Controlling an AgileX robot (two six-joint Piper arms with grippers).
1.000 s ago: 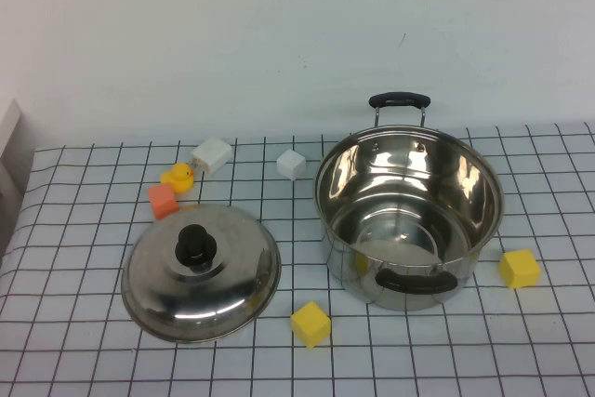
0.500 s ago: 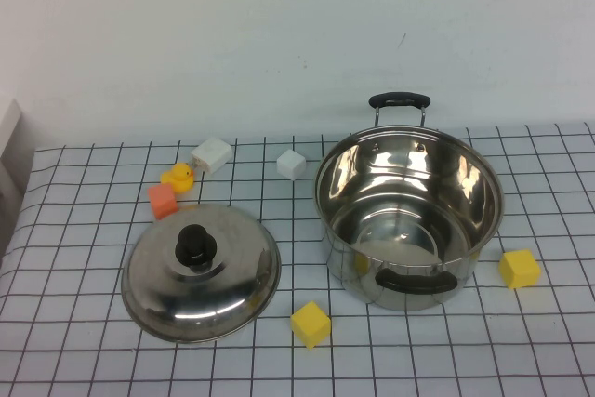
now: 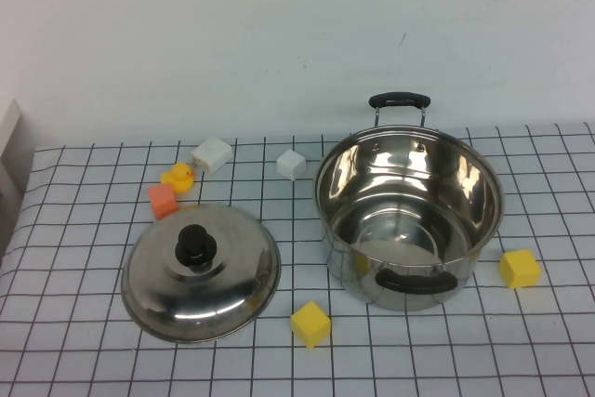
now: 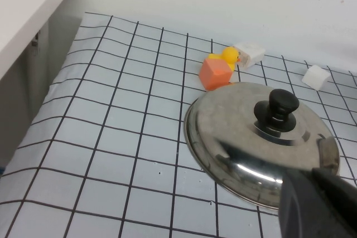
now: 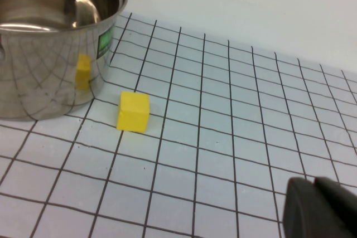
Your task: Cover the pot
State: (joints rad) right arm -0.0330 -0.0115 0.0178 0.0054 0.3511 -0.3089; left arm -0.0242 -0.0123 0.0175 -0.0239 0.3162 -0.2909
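Note:
The shiny steel pot (image 3: 409, 206) with two black loop handles stands open on the right of the checked cloth. The domed steel lid (image 3: 201, 271) with a black knob (image 3: 196, 244) lies flat on the cloth to its left, a gap apart. Neither gripper shows in the high view. My left gripper (image 4: 309, 178) hovers well in front of the lid (image 4: 245, 132), its fingers together and empty. My right gripper (image 5: 312, 185) is over bare cloth to the right of the pot (image 5: 50, 54), fingers together and empty.
One yellow cube (image 3: 310, 324) lies in front, between lid and pot, and another (image 3: 519, 268) right of the pot. An orange cube (image 3: 163, 201), a yellow duck (image 3: 178, 177) and two white blocks (image 3: 212, 155) (image 3: 291, 164) lie behind the lid. A white ledge (image 4: 28, 4) borders the left edge.

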